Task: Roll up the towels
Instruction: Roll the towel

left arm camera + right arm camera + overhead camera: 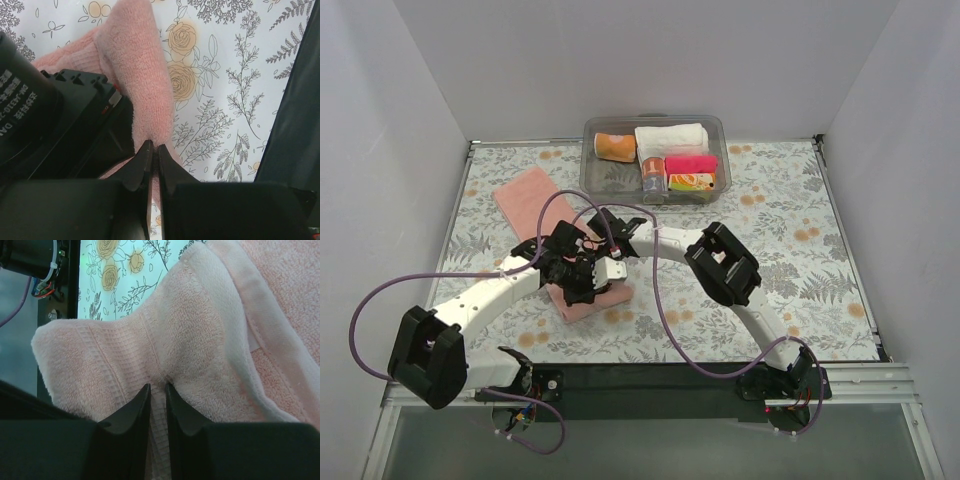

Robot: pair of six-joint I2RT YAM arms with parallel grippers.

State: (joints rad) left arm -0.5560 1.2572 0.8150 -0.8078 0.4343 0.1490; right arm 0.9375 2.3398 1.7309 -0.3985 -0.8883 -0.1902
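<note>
Towel: salmon-pink towel [528,198] on the floral counter [800,260], left of centre; far end flat, near end bunched under both hands
Left hand [152,148]: fingers pressed together, nipping the towel's edge
Right hand [158,388]: part open at a raised fold of the towel
Far edge: clear bin [655,119] holding rolled cloths [670,138]

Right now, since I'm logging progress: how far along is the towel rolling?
Done: the pink towel is bunched into a first fold at its near end. In hand: left fingers pinch that fold; right fingers are part open at it. Left: its far half lies flat, unrolled.
</note>
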